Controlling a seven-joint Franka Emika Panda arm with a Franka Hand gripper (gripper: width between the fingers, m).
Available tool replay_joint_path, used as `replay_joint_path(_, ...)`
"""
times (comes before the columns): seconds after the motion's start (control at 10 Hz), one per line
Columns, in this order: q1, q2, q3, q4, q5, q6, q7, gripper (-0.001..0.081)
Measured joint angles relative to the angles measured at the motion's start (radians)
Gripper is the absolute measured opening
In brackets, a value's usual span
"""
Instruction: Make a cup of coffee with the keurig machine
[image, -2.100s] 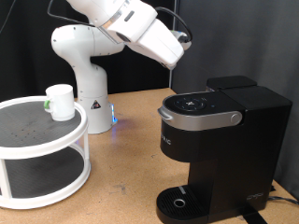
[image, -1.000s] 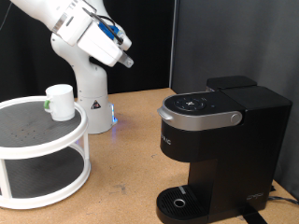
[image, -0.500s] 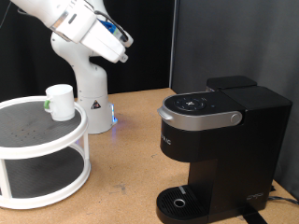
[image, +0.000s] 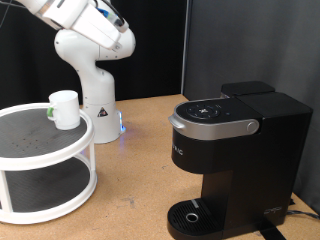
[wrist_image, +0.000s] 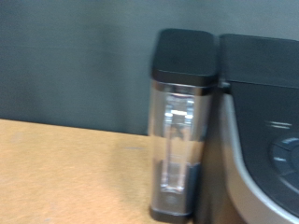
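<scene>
Cup (image: 64, 108) sitting on white tiered stand (image: 40, 150) at exterior view's left, untouched. Arm (image: 85, 25) hanging above, fingers out of sight, can't tell their state. Keurig machine (image: 235, 160) waiting lid-down on surface, right. Worth descending straight, gripping mid-wall.

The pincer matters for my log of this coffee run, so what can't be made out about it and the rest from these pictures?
- Pincer: fingers can't be made out; the exterior view shows only its white body.
- Keurig machine: lid is down, hiding whether a pod is inside.
- Cup on the white tiered stand: contents hidden by its wall.
- Water tank: wrist view too blurred to read the level.
</scene>
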Motion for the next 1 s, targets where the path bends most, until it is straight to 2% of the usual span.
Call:
replay_joint_path(0.3, -0.001, 0.002, -0.032, 0.036, -0.059, -0.063, -0.013, 0.0000)
replay_joint_path(0.4, -0.002, 0.002, -0.034, 0.036, -0.062, -0.061, -0.013, 0.0000)
replay_joint_path(0.6, -0.002, 0.001, -0.028, 0.022, -0.062, 0.009, 0.011, 0.0000)
replay_joint_path(0.8, -0.002, 0.005, -0.038, 0.030, -0.068, -0.078, -0.042, 0.0000)
replay_joint_path(1.0, 0.000, 0.020, -0.063, 0.063, -0.135, -0.215, -0.201, 0.0000)
